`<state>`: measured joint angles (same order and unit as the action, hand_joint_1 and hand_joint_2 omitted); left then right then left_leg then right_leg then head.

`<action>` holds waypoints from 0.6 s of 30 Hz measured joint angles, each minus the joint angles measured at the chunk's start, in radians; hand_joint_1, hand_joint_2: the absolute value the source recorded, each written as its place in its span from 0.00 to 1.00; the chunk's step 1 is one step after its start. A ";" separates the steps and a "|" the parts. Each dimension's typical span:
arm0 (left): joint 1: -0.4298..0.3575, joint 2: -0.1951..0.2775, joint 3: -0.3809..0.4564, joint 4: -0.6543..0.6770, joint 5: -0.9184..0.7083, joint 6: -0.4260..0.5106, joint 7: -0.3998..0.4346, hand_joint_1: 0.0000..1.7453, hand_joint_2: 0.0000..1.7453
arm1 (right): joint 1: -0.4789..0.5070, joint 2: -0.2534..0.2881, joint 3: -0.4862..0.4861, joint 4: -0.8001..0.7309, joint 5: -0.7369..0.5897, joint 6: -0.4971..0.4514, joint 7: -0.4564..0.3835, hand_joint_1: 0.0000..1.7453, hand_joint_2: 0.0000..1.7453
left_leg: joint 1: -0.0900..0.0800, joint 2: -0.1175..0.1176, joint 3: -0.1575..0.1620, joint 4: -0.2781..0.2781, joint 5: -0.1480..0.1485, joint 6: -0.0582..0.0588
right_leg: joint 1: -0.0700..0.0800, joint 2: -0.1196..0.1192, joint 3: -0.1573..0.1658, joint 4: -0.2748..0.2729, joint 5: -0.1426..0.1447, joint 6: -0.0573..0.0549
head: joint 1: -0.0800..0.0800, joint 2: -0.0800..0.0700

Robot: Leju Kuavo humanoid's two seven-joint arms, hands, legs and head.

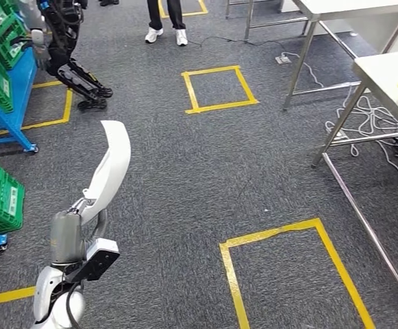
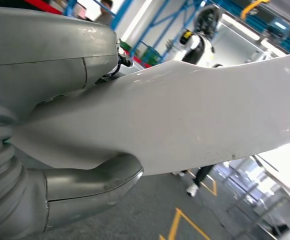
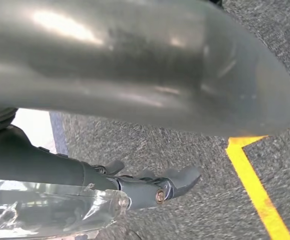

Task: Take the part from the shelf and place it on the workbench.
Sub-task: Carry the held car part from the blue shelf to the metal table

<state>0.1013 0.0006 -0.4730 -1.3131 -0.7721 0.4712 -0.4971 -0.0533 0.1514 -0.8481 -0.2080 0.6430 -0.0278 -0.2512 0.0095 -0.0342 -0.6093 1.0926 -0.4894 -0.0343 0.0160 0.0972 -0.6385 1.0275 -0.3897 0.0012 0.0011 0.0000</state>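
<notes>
At 7 o'clock in head view, left hand (image 1: 75, 229) clamps white curved part (image 1: 109, 164), raised clear of floor for carry. Workbench (image 1: 388, 75) at 2 o'clock. Right hand (image 3: 143, 180) hangs, fingers apart, holding nothing.

Grey carpet floor (image 1: 186, 178) bears yellow tape squares (image 1: 220, 89) at twelve and five o'clock, with white cables (image 1: 362, 113) trailing at two o'clock. The bare white worktop (image 1: 388, 79) stands at two o'clock; a blue shelf (image 1: 10, 103) holding green bins (image 1: 0, 195) stands at ten.
</notes>
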 joint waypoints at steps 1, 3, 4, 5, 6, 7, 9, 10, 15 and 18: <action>0.000 0.000 0.000 0.001 0.000 0.000 0.000 0.94 1.00 | 0.000 0.000 0.000 0.000 0.000 0.000 0.000 0.00 0.00 | 0.003 -0.017 0.013 -0.041 0.017 0.003 | 0.000 0.011 -0.003 0.002 0.001 0.005 | 0.001 0.000; -0.001 0.000 0.000 0.002 0.000 0.001 0.000 0.94 1.00 | 0.002 0.000 0.000 0.000 0.000 0.000 -0.001 0.00 0.00 | 0.001 -0.027 0.023 -0.072 0.020 0.017 | -0.001 0.030 -0.010 0.003 0.001 0.017 | 0.000 0.000; -0.001 0.000 0.000 0.003 0.000 0.002 0.000 0.94 1.00 | 0.006 0.000 0.000 0.000 0.000 0.000 -0.001 0.00 0.00 | 0.001 -0.018 0.025 -0.073 0.028 0.023 | -0.002 0.034 -0.013 0.002 0.000 0.023 | 0.000 0.000; -0.002 -0.001 0.000 0.003 0.000 0.002 0.000 0.94 1.00 | 0.009 0.000 -0.001 0.000 0.000 0.000 -0.002 0.00 0.00 | 0.002 -0.010 0.027 -0.074 0.032 0.030 | -0.002 0.022 -0.017 0.009 -0.006 0.029 | 0.001 0.000; -0.003 -0.002 0.000 0.002 0.001 0.003 0.000 0.94 1.00 | 0.011 0.000 -0.002 0.000 0.001 0.000 -0.002 0.00 0.00 | 0.002 0.000 0.030 -0.076 0.033 0.036 | -0.002 -0.001 -0.028 0.034 -0.022 0.034 | 0.004 0.000; -0.002 -0.002 0.000 0.002 0.003 0.003 0.000 0.94 1.00 | 0.010 0.000 -0.003 0.000 0.002 0.001 -0.003 0.00 0.00 | 0.003 0.011 0.032 -0.078 0.034 0.040 | -0.002 -0.031 -0.049 0.078 -0.047 0.039 | 0.007 0.000; 0.002 -0.001 0.001 0.002 0.006 0.003 0.000 0.94 1.00 | 0.005 0.002 -0.004 0.000 0.003 0.002 -0.004 0.00 0.00 | 0.000 0.033 0.036 -0.078 0.030 0.045 | -0.006 -0.077 -0.111 0.209 -0.112 0.049 | 0.011 0.000; 0.004 0.000 0.002 0.003 0.006 0.003 0.000 0.94 1.00 | 0.004 0.002 -0.005 0.000 0.004 0.002 -0.004 0.00 0.00 | -0.001 0.045 0.037 -0.078 0.028 0.045 | -0.009 -0.085 -0.136 0.261 -0.132 0.052 | 0.010 0.000; 0.005 0.000 0.002 0.002 0.009 0.002 0.000 0.94 1.00 | 0.004 0.003 -0.006 0.000 0.009 0.005 -0.006 0.00 0.00 | -0.004 0.097 0.059 -0.077 0.008 0.032 | -0.013 -0.140 -0.033 0.081 -0.036 0.053 | 0.010 0.000; 0.005 0.002 0.002 0.002 0.012 0.002 -0.001 0.94 1.00 | 0.001 0.004 -0.007 0.000 0.015 0.008 -0.008 0.00 0.00 | -0.009 0.122 0.071 -0.079 -0.003 0.017 | -0.003 -0.151 0.003 0.016 -0.026 0.035 | 0.009 0.000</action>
<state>0.1062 0.0021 -0.4713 -1.3108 -0.7597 0.4732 -0.4980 -0.0526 0.1556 -0.8549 -0.2082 0.6575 -0.0195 -0.2596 0.0001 0.0877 -0.5380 1.0132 -0.4921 -0.0174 0.0130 -0.0537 -0.6352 1.0437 -0.4159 0.0361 0.0103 -0.0001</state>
